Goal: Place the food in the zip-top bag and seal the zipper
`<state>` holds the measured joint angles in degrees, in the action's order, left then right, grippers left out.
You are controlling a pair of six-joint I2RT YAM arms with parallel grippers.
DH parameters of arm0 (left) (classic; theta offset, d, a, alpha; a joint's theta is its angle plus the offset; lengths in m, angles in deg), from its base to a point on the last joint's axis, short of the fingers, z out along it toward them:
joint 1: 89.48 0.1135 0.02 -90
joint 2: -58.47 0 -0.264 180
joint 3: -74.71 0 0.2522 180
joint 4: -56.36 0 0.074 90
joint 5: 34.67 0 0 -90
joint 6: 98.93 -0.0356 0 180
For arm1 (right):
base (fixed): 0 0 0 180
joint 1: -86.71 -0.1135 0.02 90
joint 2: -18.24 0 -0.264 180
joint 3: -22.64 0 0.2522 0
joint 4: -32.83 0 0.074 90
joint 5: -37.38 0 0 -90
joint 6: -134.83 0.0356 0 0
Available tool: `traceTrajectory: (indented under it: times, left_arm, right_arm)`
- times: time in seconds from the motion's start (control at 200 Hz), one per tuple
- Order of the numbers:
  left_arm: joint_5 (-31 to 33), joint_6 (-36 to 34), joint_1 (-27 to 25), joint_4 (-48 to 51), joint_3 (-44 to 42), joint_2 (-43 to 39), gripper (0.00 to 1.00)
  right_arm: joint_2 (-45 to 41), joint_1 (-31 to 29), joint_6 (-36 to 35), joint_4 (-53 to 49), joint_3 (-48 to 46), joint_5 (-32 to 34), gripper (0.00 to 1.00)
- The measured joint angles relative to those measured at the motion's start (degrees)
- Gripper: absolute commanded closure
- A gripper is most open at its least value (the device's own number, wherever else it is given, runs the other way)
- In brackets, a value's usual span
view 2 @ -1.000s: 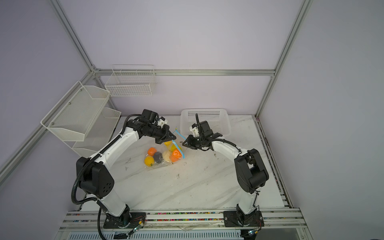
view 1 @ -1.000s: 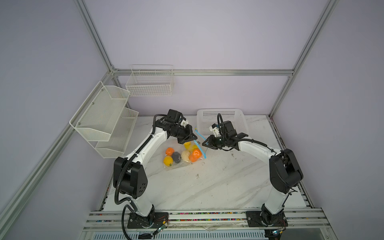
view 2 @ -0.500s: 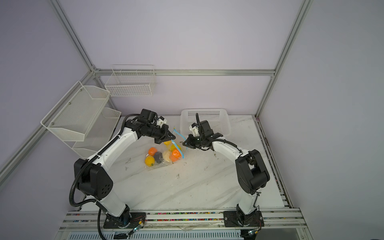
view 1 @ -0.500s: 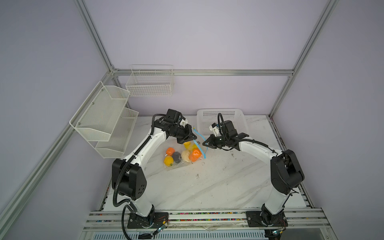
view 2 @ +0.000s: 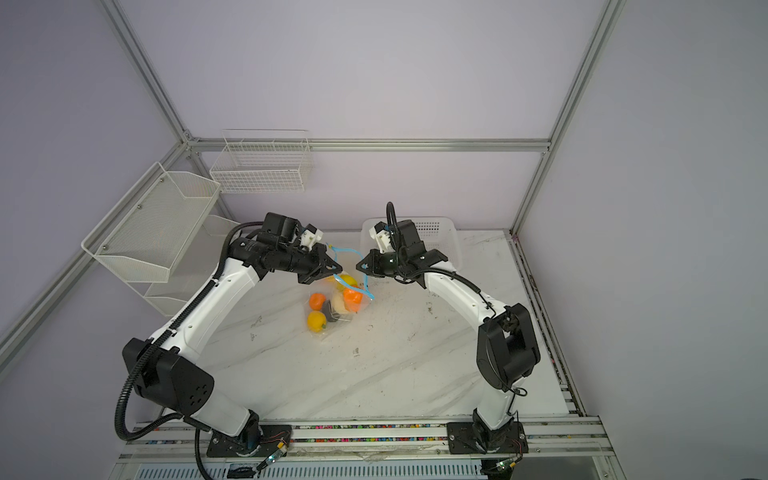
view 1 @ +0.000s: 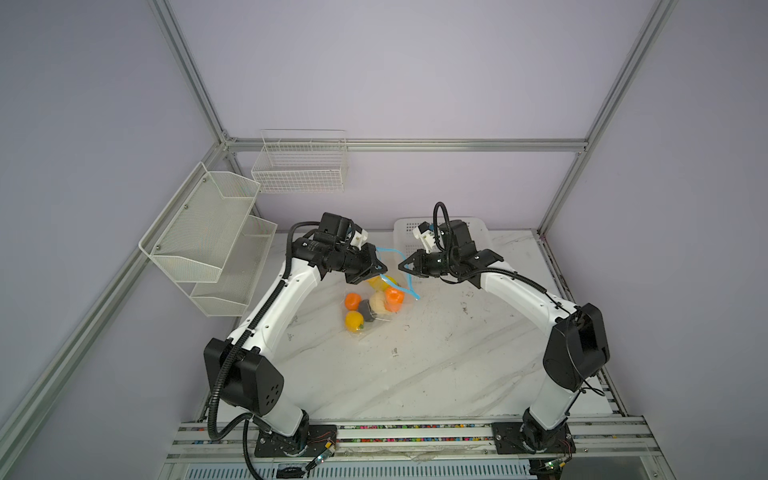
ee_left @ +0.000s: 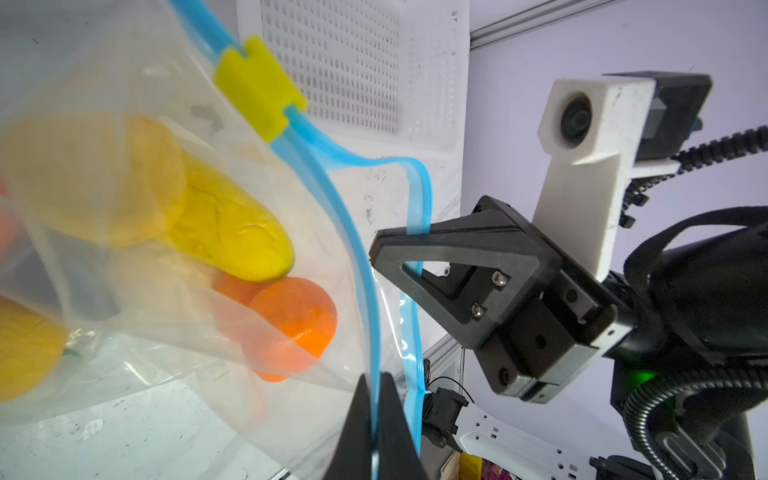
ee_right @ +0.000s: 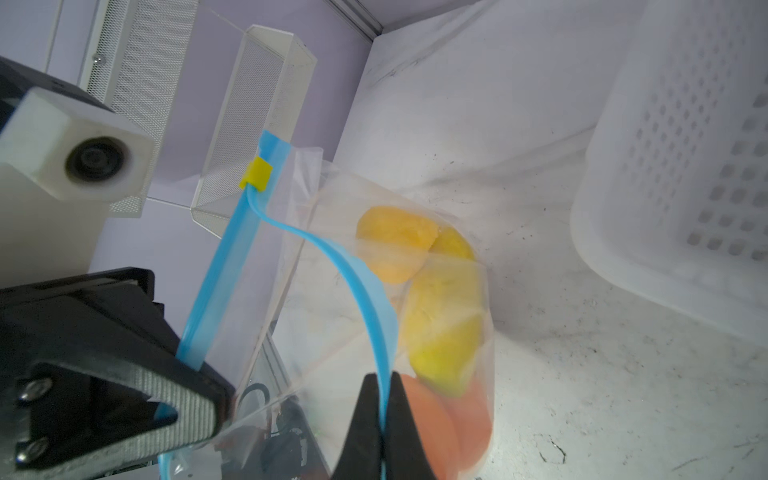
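The zip-top bag [view 1: 376,309] hangs partly lifted over the marble table, its lower end resting on it. The food shows through the plastic: orange tangerines [view 1: 353,300], a yellow fruit [view 1: 354,320], a dark lump [view 1: 365,309] and a long yellow piece [ee_left: 232,232]. The zipper [ee_left: 353,232], a light-blue strip, is parted into two lips, with its yellow tab [ee_left: 259,89] at the far end. My left gripper [ee_left: 376,382] is shut on one lip. My right gripper [ee_right: 384,382] is shut on the other lip. In both top views the two grippers [view 1: 384,272] [view 2: 358,266] face each other closely above the bag.
A white perforated basket [view 1: 478,226] stands at the back of the table, right behind the right gripper. White mesh shelves [view 1: 208,232] and a wire basket [view 1: 299,166] hang on the walls at the left and back.
The right gripper's jaws have closed on the blue strip. Both grippers and the bag's zipper end have moved up.
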<state>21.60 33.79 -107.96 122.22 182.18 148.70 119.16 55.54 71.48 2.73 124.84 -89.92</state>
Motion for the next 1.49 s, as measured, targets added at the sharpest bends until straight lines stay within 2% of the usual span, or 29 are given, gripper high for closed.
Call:
traceTrajectory:
  times: [0.275, 0.47, 0.985, 1.21, 1.495]
  left_arm:
    - [2.78, -0.35, 0.09, 2.99, 4.7, -2.75, 1.0]
    - [4.22, -0.35, 0.09, 4.37, 6.27, -4.37, 1.0]
    - [4.46, -0.42, 0.11, 5.44, 10.01, -4.17, 1.0]
    - [4.42, -0.39, 0.11, 5.44, 11.26, -3.37, 1.0]
    - [4.24, -0.28, 0.11, 5.16, 11.02, -2.93, 1.0]
  right_arm:
    - [0.02, 0.0, -1.64, -2.86, 8.09, 0.35, 1.0]
    - [-0.07, 0.0, -1.49, -2.62, 9.68, 0.81, 1.0]
    - [-7.04, -0.02, -1.33, -2.84, 9.18, 3.48, 1.0]
    - [-10.58, -0.02, -1.92, -2.82, 5.49, 3.91, 1.0]
    - [-10.54, -0.02, -1.95, -1.68, 1.05, 2.86, 0.96]
